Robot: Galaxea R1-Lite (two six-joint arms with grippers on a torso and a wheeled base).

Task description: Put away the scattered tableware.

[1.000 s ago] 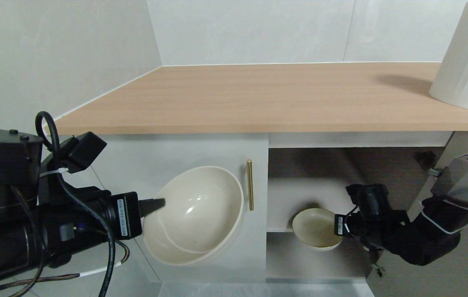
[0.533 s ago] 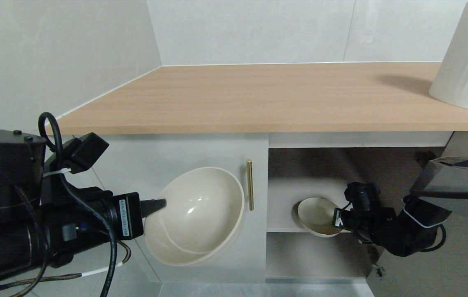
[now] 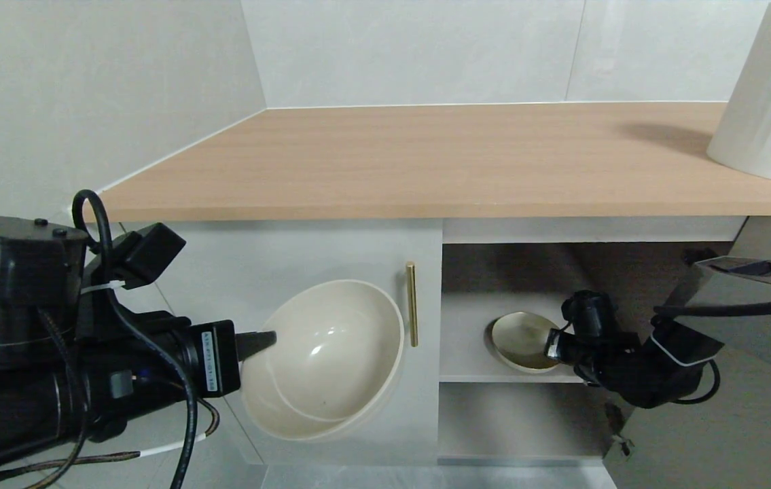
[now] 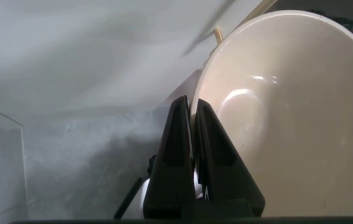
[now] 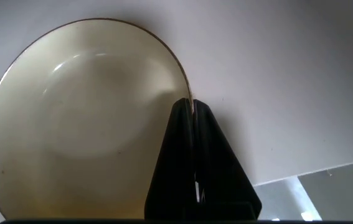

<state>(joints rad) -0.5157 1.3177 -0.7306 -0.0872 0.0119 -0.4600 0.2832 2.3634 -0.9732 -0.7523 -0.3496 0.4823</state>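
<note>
left end effector in front of door, clamped on big bowl rim | right end effector inside cabinet, pinching small bowl over shelf | wrist cams show both rim pinches up close

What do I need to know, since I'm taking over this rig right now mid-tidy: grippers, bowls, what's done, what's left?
The left gripper is shut on the rim of the large bowl, held tilted in front of the closed cabinet door.
The right gripper is shut on the rim of the small bowl, inside the open compartment at the shelf; whether it rests there I cannot tell.
Done: neither bowl released.
Left: probably set the small bowl down, let go, withdraw, then stow the large bowl.
</note>
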